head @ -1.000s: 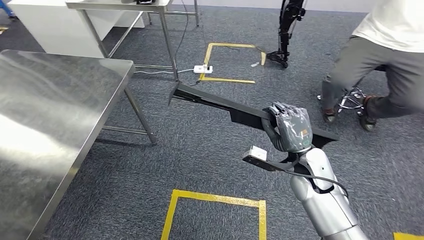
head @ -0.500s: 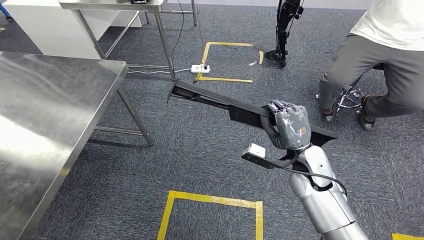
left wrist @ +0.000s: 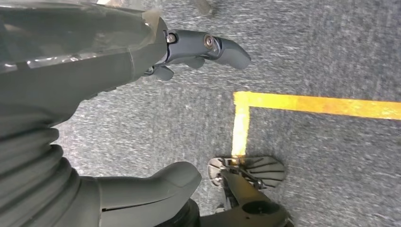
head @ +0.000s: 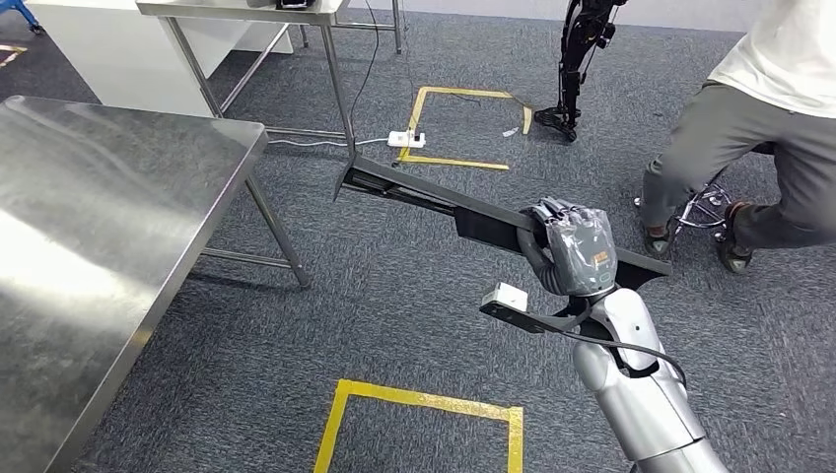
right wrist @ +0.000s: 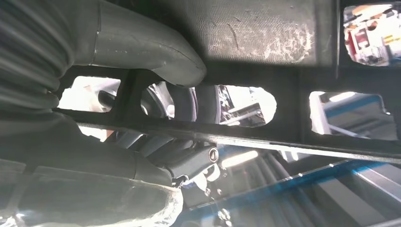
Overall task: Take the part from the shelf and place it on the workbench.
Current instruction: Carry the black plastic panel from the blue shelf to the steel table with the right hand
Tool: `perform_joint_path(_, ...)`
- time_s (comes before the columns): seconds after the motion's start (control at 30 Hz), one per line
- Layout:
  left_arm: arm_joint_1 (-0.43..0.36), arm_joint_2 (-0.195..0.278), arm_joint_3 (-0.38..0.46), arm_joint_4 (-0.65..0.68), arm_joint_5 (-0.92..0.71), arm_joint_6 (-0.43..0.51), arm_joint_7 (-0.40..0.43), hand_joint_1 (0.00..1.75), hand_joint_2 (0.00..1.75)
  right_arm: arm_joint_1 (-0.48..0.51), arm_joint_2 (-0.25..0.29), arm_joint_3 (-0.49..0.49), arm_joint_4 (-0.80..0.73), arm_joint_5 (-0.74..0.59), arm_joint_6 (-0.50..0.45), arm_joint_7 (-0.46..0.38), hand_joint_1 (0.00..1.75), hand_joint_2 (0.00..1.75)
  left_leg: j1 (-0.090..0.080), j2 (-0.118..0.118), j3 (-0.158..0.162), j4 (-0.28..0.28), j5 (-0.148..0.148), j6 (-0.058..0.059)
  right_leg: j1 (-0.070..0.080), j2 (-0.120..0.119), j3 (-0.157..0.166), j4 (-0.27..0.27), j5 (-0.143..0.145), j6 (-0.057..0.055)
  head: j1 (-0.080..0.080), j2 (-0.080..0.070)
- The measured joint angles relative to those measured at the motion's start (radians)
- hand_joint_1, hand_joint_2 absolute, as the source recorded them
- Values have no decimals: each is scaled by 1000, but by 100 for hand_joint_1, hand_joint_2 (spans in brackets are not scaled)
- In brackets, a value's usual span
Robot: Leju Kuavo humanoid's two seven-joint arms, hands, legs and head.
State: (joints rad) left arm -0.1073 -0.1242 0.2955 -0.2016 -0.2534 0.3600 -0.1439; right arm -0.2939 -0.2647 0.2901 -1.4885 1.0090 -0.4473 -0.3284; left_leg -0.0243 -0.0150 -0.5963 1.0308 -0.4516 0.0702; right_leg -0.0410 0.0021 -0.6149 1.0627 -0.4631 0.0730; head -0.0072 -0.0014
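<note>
Now the right robot hand (head: 575,248) grips the long black part (head: 463,210) tight, up over the floor, well away from the table (head: 118,177). The left robot hand (left wrist: 142,52) holds nothing. Best to carry the part level so its far tip misses the table edge.

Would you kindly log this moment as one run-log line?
right hand: holds black part | left hand: holds nothing, above carpet | workbench: bare, part not yet placed
</note>
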Motion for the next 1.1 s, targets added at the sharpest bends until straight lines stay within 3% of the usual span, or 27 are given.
perform_joint_path(0.07, 0, 1, 0, 0, -1, 1, 0, 0, 175, 2, 0, 0, 1, -8, -3, -6, 168, 175, 0, -2, -11, 18, -9, -5, 4, 2, -1, 0, -2, -20, -3, 0)
perform_joint_path(0.17, 2, 2, 0, 1, -2, 1, 0, 0, 175, 0, 0, 0, 1, -17, -5, -12, 168, 175, 9, 1, -27, 54, -36, -18, 1, 2, 0, -1, -1, -31, -7, 0)
perform_joint_path(0.27, 1, 0, 0, 1, -2, 1, 0, 0, 175, -3, 0, 0, 1, -21, -6, -13, 168, 175, 23, 10, -111, 221, -116, -36, 5, 0, 2, -3, -1, -40, -10, 0)
perform_joint_path(0.3, 2, -1, 0, 1, -2, 1, 0, 0, 175, -4, 0, 0, 1, -22, -6, -13, 168, 175, 26, 11, -138, 270, -130, -38, 7, -1, 2, -3, -2, -40, -10, 0)
perform_joint_path(0.33, 3, -1, 0, 1, -2, 1, 0, 0, 175, -4, 0, 0, 2, -22, -6, -13, 168, 175, 27, 11, -152, 288, -126, -36, 9, -1, 2, -3, -2, -41, -10, 0)
perform_joint_path(0.37, 3, -2, 0, 1, -2, 1, 0, 0, 175, -5, 0, 0, 3, -22, -6, -13, 168, 175, 27, 11, -147, 270, -105, -32, 11, 0, 2, -3, -3, -41, -10, 0)
perform_joint_path(0.47, 1, 0, 0, 1, -2, 1, -1, 0, 175, -11, 0, 0, 3, -22, -6, -13, 168, 175, 15, 12, -61, 85, -10, -9, 12, 1, 7, -7, -2, -41, -10, 0)
perform_joint_path(0.53, -1, 2, 0, 1, -2, 1, -2, 0, 175, -14, 0, 0, 5, -22, -6, -13, 168, 175, 3, 13, -29, 17, 6, -2, 9, 0, 9, -14, -1, -39, -10, 0)
perform_joint_path(0.67, 0, 3, 0, 1, -1, 2, -2, 0, 175, -15, 2, 1, 8, -22, -6, -13, 168, 175, -6, 14, 3, -37, 27, 16, 10, -3, 4, -5, -8, -34, -10, 0)
perform_joint_path(0.77, -1, 2, 0, 1, 0, 1, -3, 0, 175, -16, 3, 1, 12, -22, -6, -13, 168, 175, -5, 14, 19, -62, 40, 28, 13, -2, -69, 150, -76, -50, -8, 0)
perform_joint_path(0.83, 0, 1, 0, 1, 1, 0, -3, 0, 175, -14, 3, 2, 17, -23, -6, -13, 168, 175, -5, 12, 17, -59, 38, 28, 12, -2, -112, 231, -100, -45, -7, 0)
perform_joint_path(0.87, 1, 0, 0, 1, 1, 0, -3, 0, 175, -13, 3, 3, 19, -24, -5, -13, 168, 175, -5, 11, 17, -56, 36, 26, 12, -2, -107, 220, -90, -37, -7, 0)
perform_joint_path(0.93, 3, -3, 0, 1, 2, -1, -3, 0, 175, -14, 3, 3, 20, -28, -5, -13, 168, 175, -4, 8, 14, -40, 27, 18, 9, -3, -48, 99, -39, -16, -7, 0)
perform_joint_path(0.97, 3, -3, 0, 1, 2, -1, -3, 0, 175, -15, 3, 4, 20, -31, -5, -13, 168, 175, -6, 7, 10, -28, 19, 12, 9, -3, -14, 39, -18, -13, -7, 0)
perform_joint_path(1.03, 2, -2, 0, 1, 1, -1, -2, 0, 175, -15, 4, 4, 20, -34, -4, -12, 168, 175, -8, 6, -2, -4, 5, 2, 12, -2, 17, -18, -1, -23, -8, 0)
perform_joint_path(1.1, 3, -1, 0, 1, 1, -1, -2, 0, 175, -15, 4, 6, 20, -32, -4, -12, 168, 175, -7, 6, -9, 6, 1, -2, 13, 0, 14, -15, 0, -37, -9, 0)
